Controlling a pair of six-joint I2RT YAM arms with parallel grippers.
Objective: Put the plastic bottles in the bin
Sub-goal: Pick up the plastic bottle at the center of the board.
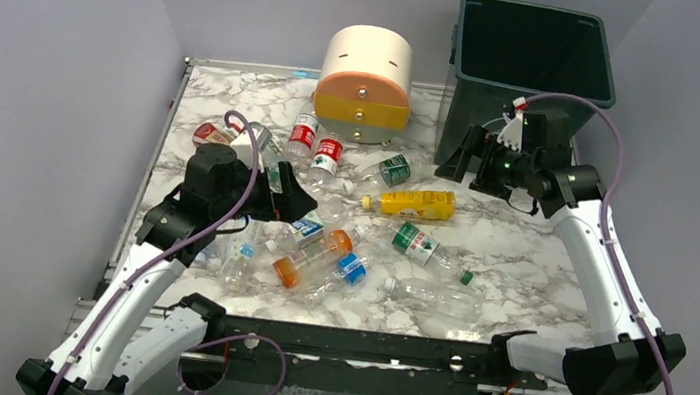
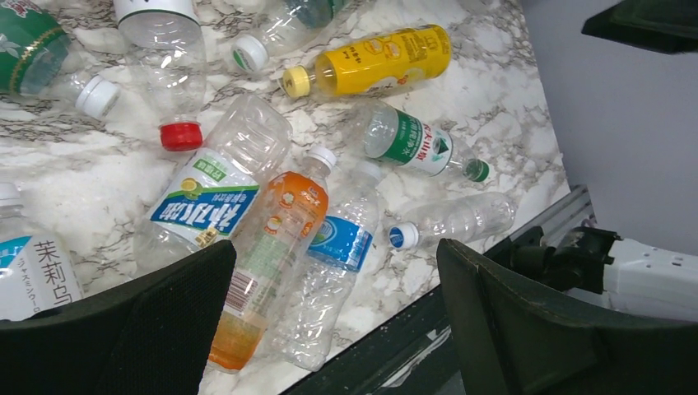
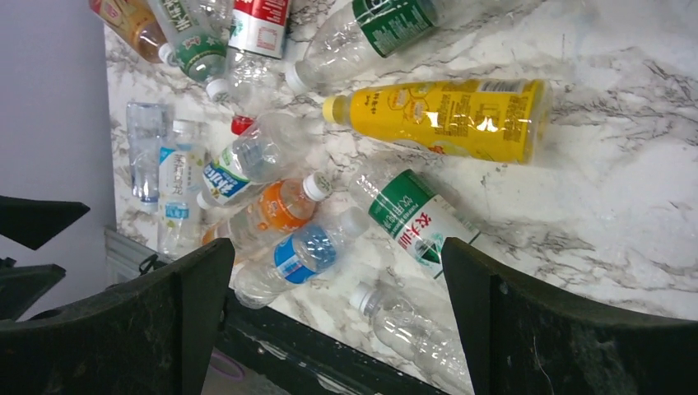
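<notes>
Several plastic bottles lie scattered on the marble table [image 1: 522, 239]. Among them are a yellow bottle [image 1: 416, 204], an orange bottle [image 1: 311, 256] and a green-labelled bottle [image 1: 424, 245]. The dark green bin [image 1: 527, 73] stands at the back right. My left gripper [image 1: 297, 203] is open and empty above the left bottles; in the left wrist view [image 2: 337, 329] the orange bottle [image 2: 267, 247] lies below it. My right gripper [image 1: 467, 156] is open and empty in front of the bin, above the table. In the right wrist view [image 3: 337, 321] the yellow bottle [image 3: 449, 119] and a clear bottle [image 3: 411, 329] show.
A cream-and-orange round drawer unit [image 1: 365, 84] stands at the back middle, left of the bin. Grey walls close in the table on the left, back and right. A black rail [image 1: 358, 345] runs along the near edge.
</notes>
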